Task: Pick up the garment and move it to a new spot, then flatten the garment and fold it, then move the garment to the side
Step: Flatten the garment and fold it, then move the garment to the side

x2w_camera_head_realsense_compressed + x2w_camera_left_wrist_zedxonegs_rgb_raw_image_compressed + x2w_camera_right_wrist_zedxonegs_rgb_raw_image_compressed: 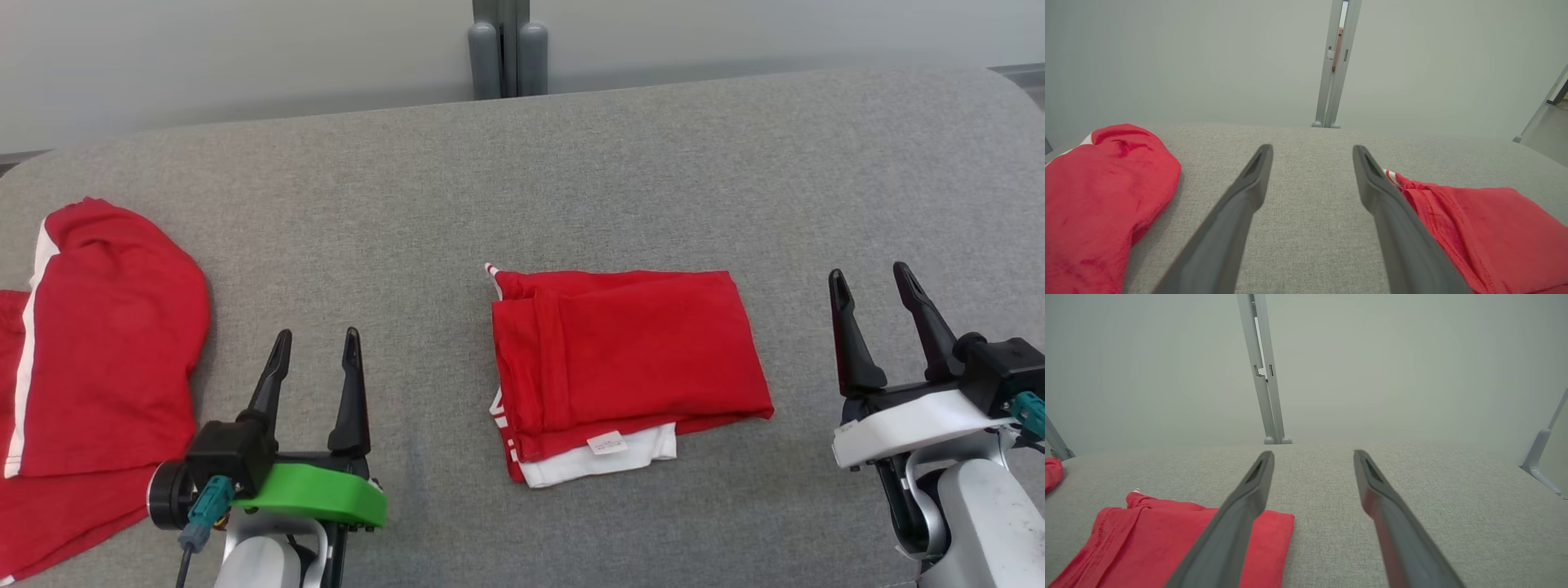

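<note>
A test lab: grey fabric-covered table (571, 163), plain partition panels (245, 49).

**Worktop Surface and Load**

The worktop (620, 163) is covered in grey woven fabric and has rounded far corners. A folded red garment (645, 351) lies flat near its centre, with a white layer and a small white label (607, 443) at its near edge. A second red garment (106, 343), white-striped, lies bunched at the left side, well apart.
</note>
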Motion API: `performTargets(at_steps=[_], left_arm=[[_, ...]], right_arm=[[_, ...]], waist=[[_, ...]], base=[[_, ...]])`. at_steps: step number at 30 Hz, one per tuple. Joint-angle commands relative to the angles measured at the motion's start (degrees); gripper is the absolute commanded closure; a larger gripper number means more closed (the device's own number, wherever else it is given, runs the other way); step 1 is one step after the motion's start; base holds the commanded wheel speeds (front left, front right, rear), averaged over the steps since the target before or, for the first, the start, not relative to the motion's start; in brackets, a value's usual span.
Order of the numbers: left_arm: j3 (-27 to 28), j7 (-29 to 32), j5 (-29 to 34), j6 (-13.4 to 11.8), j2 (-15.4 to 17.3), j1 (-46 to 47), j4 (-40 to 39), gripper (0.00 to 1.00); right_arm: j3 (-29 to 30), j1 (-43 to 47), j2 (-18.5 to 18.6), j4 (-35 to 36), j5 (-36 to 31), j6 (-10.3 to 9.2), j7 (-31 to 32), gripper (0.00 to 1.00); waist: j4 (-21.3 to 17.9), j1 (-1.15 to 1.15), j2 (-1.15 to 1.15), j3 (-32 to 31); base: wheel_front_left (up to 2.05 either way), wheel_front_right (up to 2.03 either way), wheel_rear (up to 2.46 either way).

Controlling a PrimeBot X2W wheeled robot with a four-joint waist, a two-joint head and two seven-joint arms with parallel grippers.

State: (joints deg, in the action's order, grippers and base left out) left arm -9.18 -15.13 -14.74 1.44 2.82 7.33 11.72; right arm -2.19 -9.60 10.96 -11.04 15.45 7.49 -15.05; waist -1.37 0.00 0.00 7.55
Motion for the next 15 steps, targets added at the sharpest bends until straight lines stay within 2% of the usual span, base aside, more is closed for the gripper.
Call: performTargets(at_steps=[1, 9, 15], left_arm=[[0.0, 0.0, 0.1, 0.0, 0.2, -0.5, 0.0, 0.0], [-0.3, 0.0, 0.1, 0.4, 0.2, 0.4, -0.5, 0.0], [-1.3, 0.0, 0.2, 0.6, 0.2, 0.6, -0.3, 0.0]], right_arm=[[0.0, 0.5, -1.1, 0.2, -0.5, 0.0, -0.2, 0.0], [0.6, 0.2, -1.0, 0.1, -0.7, 0.0, -0.2, 0.0], [-1.4, 0.0, -1.0, -3.9, 0.4, 0.0, -0.2, 0.0]], waist=[[-0.1, 0.0, 0.0, 0.0], [0.5, 0.0, 0.0, 0.6], [1.6, 0.0, 0.0, 1.4]], base=[[0.0, 0.0, 0.0], [0.0, 0.0, 0.0], [0.0, 0.0, 0.0]])
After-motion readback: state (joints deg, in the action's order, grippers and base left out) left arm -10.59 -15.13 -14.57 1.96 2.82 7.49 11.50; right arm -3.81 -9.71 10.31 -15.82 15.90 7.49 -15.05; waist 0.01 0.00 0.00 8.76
